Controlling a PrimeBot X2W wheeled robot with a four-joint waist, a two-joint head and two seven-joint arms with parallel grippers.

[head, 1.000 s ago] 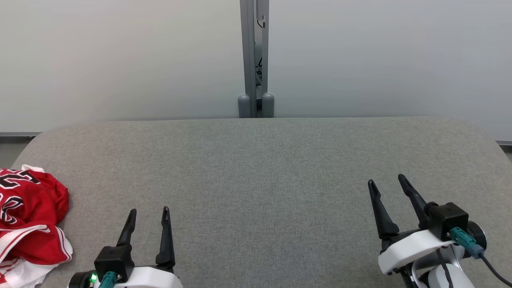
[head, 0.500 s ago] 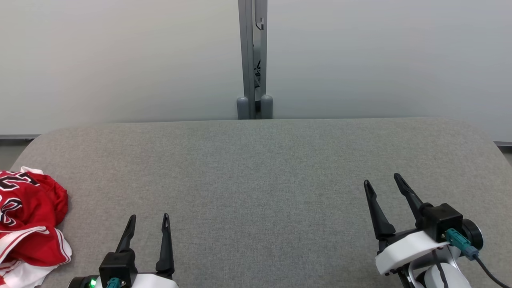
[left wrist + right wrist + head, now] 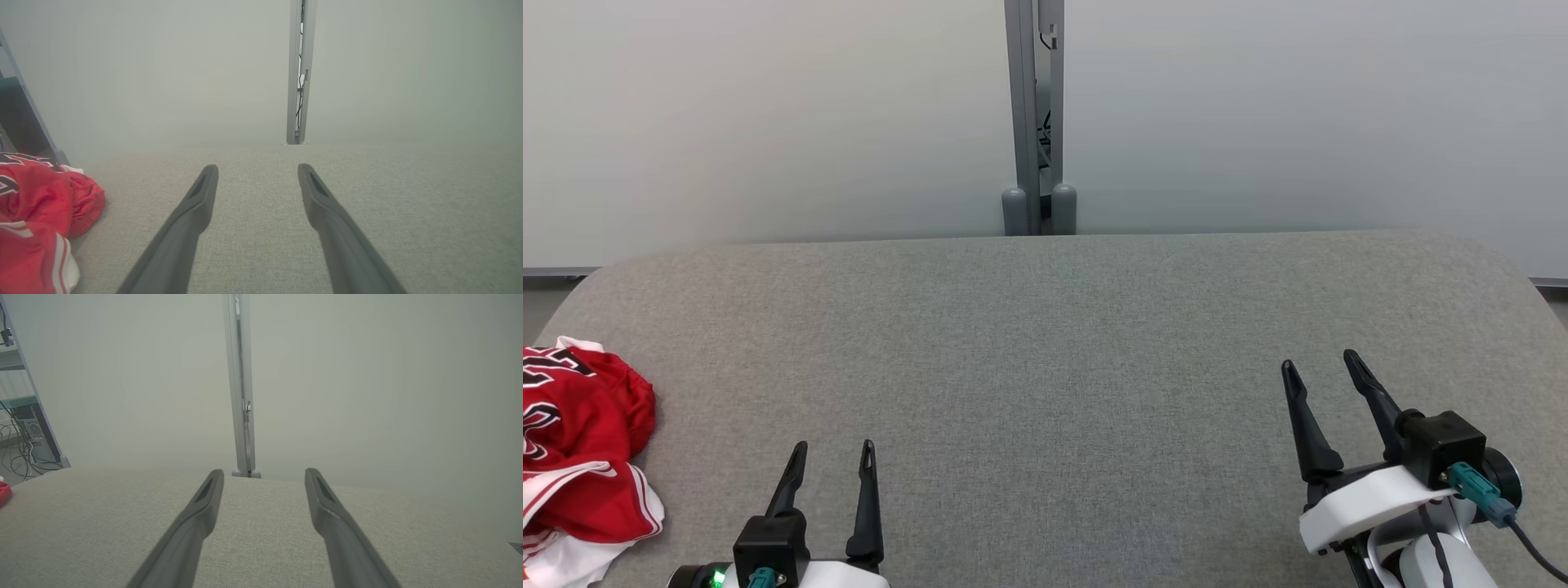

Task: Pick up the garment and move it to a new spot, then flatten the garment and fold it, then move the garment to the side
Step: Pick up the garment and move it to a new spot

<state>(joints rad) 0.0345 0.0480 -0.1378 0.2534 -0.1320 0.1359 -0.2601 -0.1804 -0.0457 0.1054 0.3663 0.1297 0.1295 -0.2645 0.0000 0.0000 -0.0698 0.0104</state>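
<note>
we see the red and white garment [image 3: 580, 457] bunched at the near left edge of the grey padded table [image 3: 1045, 327]. our left gripper [image 3: 835, 446] hovers near left, jaws apart, empty; our right gripper [image 3: 1319, 361] near right, spread too. a grey post [image 3: 1031, 122] stands beyond.

No text can be read in full; the crumpled red jersey [image 3: 588, 425] carries bold black characters edged in white. Folds hide most of each; whether they are letters or numbers cannot be told.
</note>
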